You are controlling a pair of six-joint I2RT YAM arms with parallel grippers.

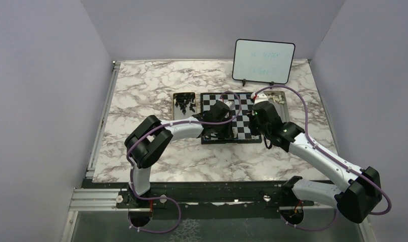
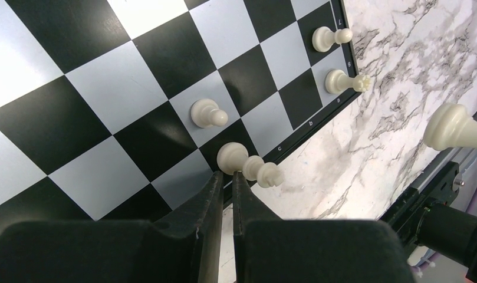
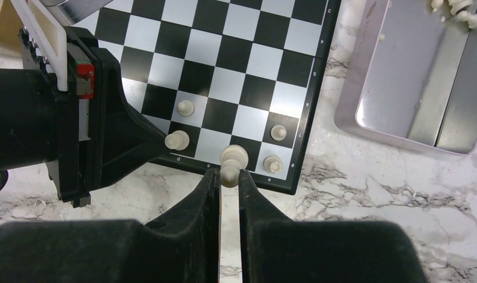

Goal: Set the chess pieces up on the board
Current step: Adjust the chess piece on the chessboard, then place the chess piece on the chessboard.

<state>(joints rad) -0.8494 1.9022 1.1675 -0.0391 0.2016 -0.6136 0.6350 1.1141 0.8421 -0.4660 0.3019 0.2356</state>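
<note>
The board (image 1: pixel 242 103) is black and white checks, and a few cream-white chess pieces stand near its front edge. My left gripper (image 2: pixel 226 175) is shut, its tips against the base of a standing white piece (image 2: pixel 247 164) in the front row, which is not between the fingers. My right gripper (image 3: pixel 229 175) is shut on the head of a tall white piece (image 3: pixel 232 158) above the board's front edge, next to that one. A pawn (image 3: pixel 186 108) stands one row in. Two more white pieces (image 3: pixel 278 132) (image 3: pixel 272 163) stand near the front right corner.
A metal tray (image 1: pixel 184 103) with black pieces lies left of the board. On the right, another metal tray (image 3: pixel 413 88) has a few white pieces (image 3: pixel 460 7) at its far end. An upright whiteboard (image 1: pixel 264 61) stands behind. Both arms crowd the board's front edge.
</note>
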